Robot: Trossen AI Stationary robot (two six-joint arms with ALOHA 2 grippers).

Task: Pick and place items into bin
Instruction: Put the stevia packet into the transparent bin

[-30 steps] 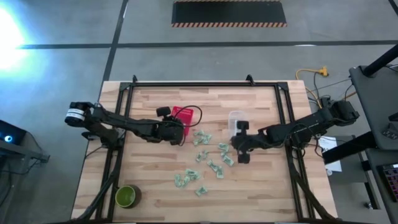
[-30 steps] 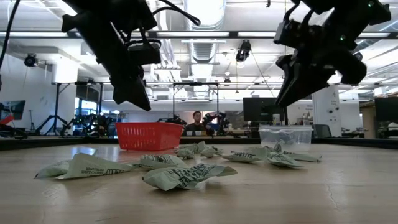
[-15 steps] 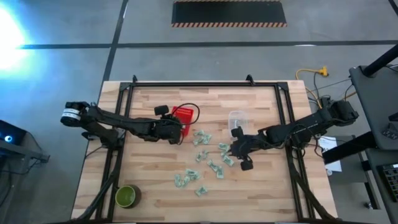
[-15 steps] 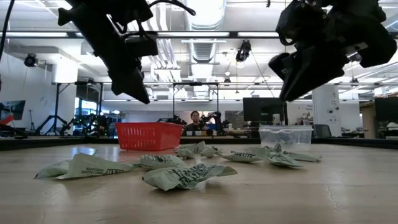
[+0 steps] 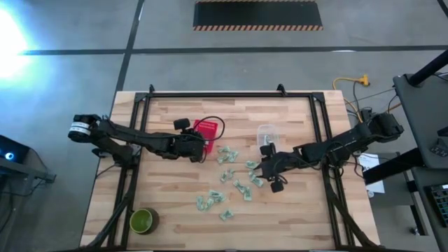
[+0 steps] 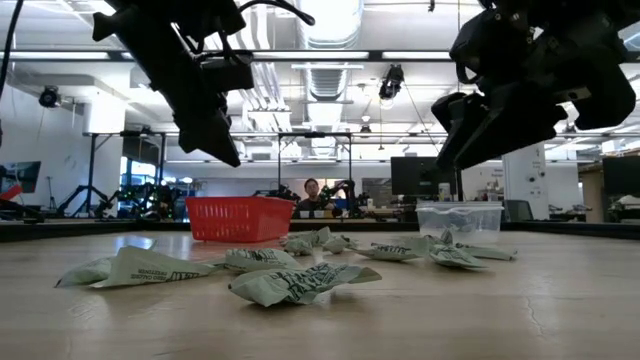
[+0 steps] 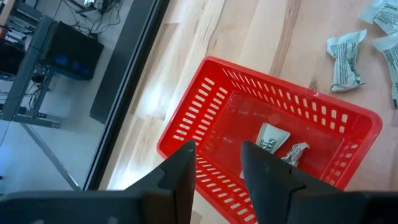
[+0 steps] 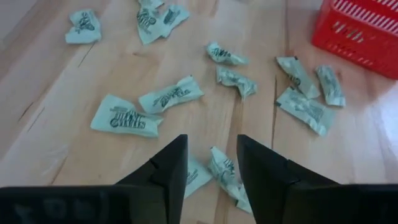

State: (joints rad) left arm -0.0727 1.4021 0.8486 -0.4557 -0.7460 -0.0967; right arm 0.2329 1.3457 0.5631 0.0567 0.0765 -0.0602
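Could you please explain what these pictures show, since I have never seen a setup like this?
Two robot arms work at a wooden table. One picture looks straight down, one looks level across the tabletop, and two come from cameras on the arms' wrists. Small green-and-white packets lie scattered mid-table. The left gripper hovers over a red basket, fingers apart and empty; two packets already lie inside. The right gripper hangs open over the loose packets, holding nothing. A clear tub and a green bowl also sit on the table.
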